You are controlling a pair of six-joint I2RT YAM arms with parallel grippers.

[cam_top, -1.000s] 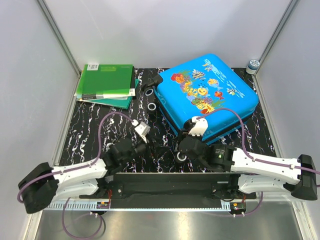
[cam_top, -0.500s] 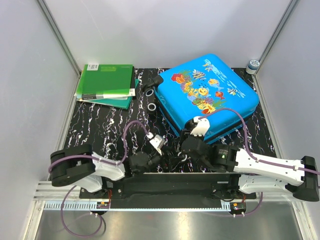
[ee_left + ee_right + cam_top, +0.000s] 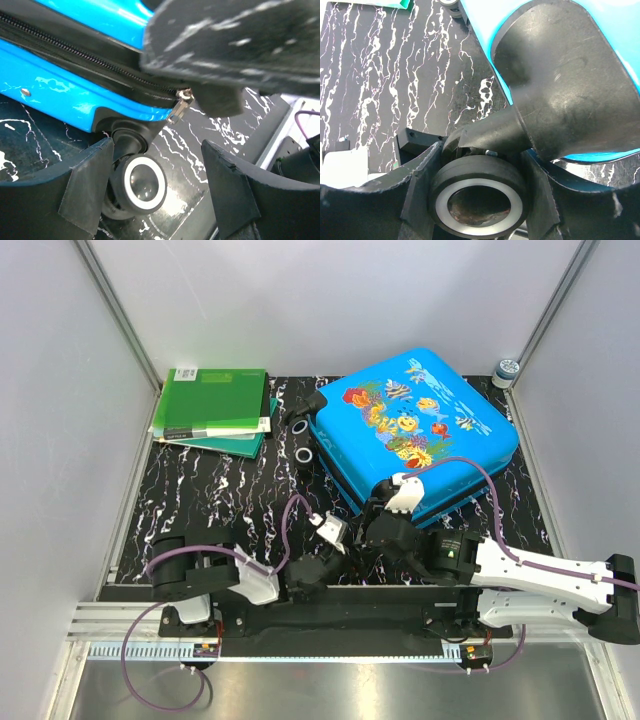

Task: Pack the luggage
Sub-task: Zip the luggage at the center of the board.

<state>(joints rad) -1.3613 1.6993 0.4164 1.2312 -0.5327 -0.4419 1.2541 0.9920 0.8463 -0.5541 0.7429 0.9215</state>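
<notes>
The luggage (image 3: 415,420) lies closed on the black marbled mat, its fish print facing up. My right gripper (image 3: 377,530) is at its near left corner. In the right wrist view both fingers of the right gripper (image 3: 481,152) press against a black wheel (image 3: 479,200) under the blue shell (image 3: 480,25). My left gripper (image 3: 345,545) sits just left of that corner. The left wrist view shows the left gripper (image 3: 157,150) open, with a wheel (image 3: 144,184) next to its left finger. A metal zipper pull (image 3: 180,106) hangs from the zip of the luggage (image 3: 60,95) above.
Green folders (image 3: 212,405) are stacked at the back left. Two more wheels (image 3: 303,440) stick out on the luggage's left side. A small jar (image 3: 507,370) stands at the back right corner. Grey walls close in the mat on three sides.
My left arm has swung right along the near edge, bringing its gripper up to the luggage's near corner. The right gripper has stayed on the wheel.
</notes>
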